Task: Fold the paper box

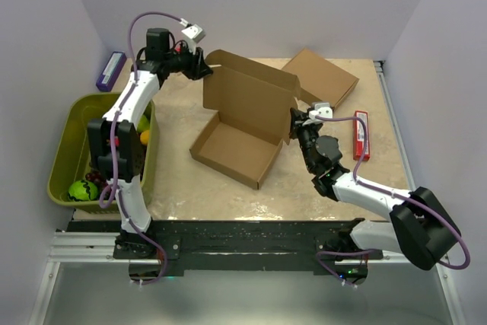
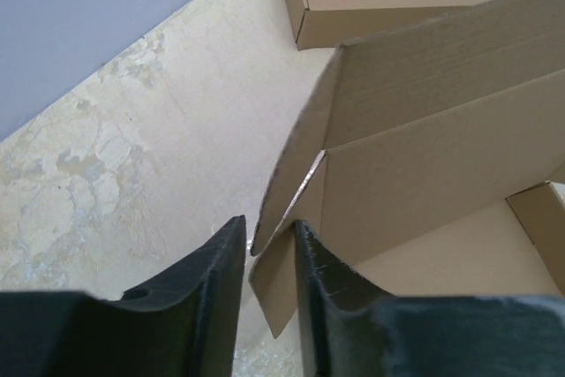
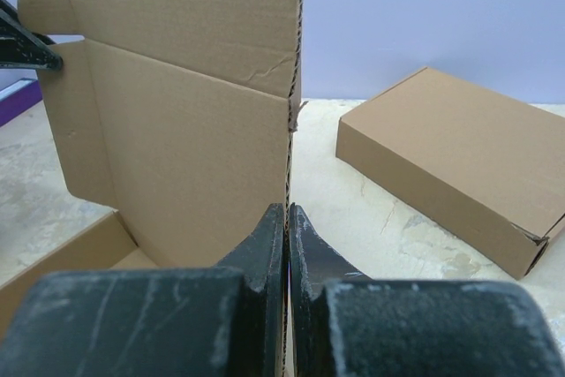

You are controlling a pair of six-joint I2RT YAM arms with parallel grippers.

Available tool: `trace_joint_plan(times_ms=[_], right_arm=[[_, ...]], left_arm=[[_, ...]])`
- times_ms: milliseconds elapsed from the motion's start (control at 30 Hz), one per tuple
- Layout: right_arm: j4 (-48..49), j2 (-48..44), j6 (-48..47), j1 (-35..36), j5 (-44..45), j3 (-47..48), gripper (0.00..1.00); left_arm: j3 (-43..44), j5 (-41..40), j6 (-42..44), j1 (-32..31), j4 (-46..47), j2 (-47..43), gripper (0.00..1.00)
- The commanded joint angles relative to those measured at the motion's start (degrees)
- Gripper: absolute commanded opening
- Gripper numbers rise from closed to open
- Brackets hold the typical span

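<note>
The paper box (image 1: 243,123) lies half formed in the middle of the table, its tray low and its lid panel standing upright. My left gripper (image 1: 207,71) is at the lid's upper left corner. In the left wrist view the lid's side flap (image 2: 275,271) sits between the fingers (image 2: 269,222); the right finger touches it and a gap shows at the left finger. My right gripper (image 1: 295,117) is shut on the lid's right edge, and the right wrist view shows the cardboard (image 3: 177,130) pinched between its fingers (image 3: 287,209).
A second, fully formed brown carton (image 1: 323,78) lies at the back right. A red packet (image 1: 361,135) is to its right. A green bin (image 1: 65,150) holding fruit and a green ball (image 1: 82,189) stands at the left. A purple item (image 1: 111,69) lies behind it.
</note>
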Motion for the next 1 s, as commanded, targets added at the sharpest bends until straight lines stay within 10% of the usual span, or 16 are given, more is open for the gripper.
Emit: trace_joint_plan(times_ms=[0,133,967], right_arm=[[0.36,0.08,-0.65,0.14,0.67,2.35,0.0],[-0.25,0.95,-0.21,0.22,3.12,3.75,0.0],[14.95,22.67,2.43,2.06,22.99,13.08,0.0]], left_arm=[[0.18,-1.5,1.88,-1.45,-0.27,-0.57,0.16],[-4.91,-4.04,0.48,-2.77,4.1,-3.56,0.0],[-48.24,-37.0,-21.76,-19.73,59.76,-18.41,0.0]])
